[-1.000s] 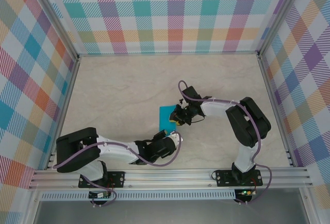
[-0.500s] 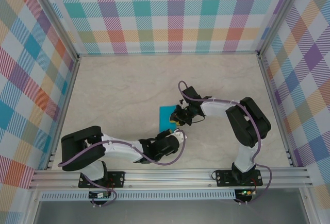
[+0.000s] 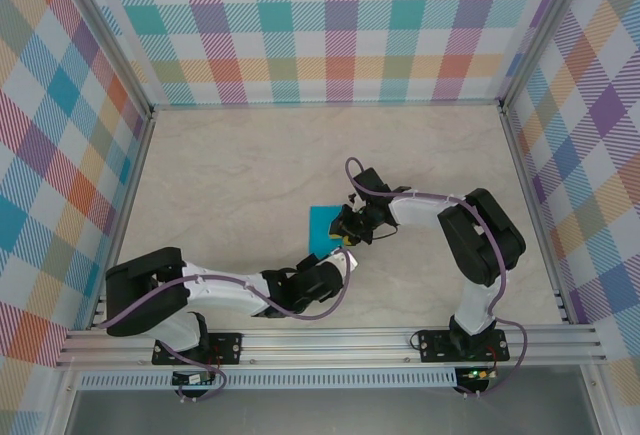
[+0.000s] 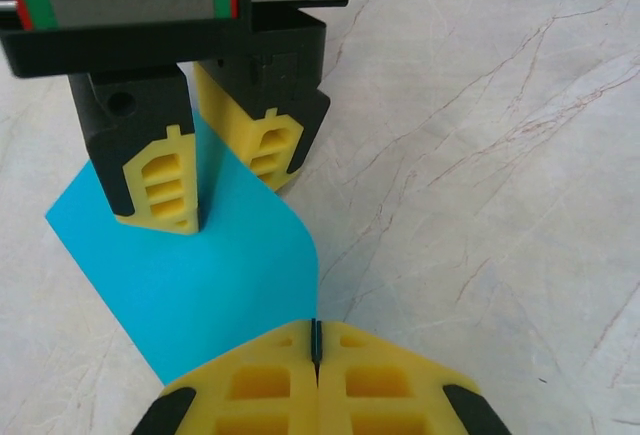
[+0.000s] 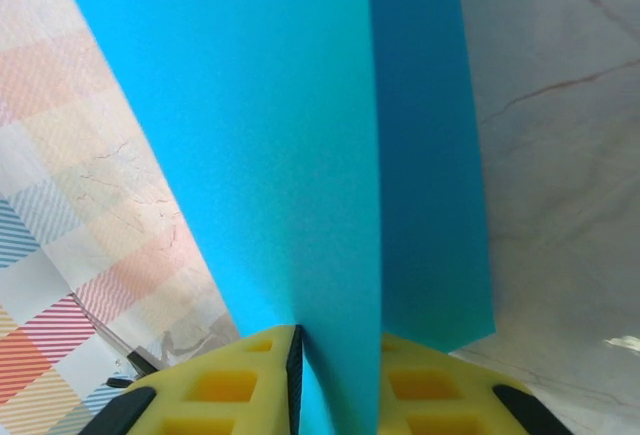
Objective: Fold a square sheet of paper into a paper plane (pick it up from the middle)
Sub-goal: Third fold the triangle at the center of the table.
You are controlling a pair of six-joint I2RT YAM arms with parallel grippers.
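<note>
The square sheet of paper (image 3: 322, 225) is teal-blue and lies mid-table, bent over on itself. In the left wrist view the sheet (image 4: 210, 275) curves up from the table to my left gripper (image 4: 316, 340), which is shut on its near edge, with a thin sliver showing between the yellow pads. My right gripper (image 4: 213, 200) stands on the far part, paper rising between its fingers. In the right wrist view the doubled sheet (image 5: 280, 135) runs up from my right gripper (image 5: 340, 355), slightly open around it. From above, the left gripper (image 3: 343, 258) sits just below the right gripper (image 3: 347, 230). The paper plane is out of view.
The pale marble table (image 3: 230, 175) stretches around the paper. Checked walls (image 3: 330, 25) close the back and both sides. An aluminium rail (image 3: 330, 340) carries the arm bases along the near edge. The right arm's elbow (image 3: 480, 235) stands right of the paper.
My left gripper has closed, ending shut on the paper's near edge, and its arm has shifted slightly. The right gripper has stayed in place on the sheet.
</note>
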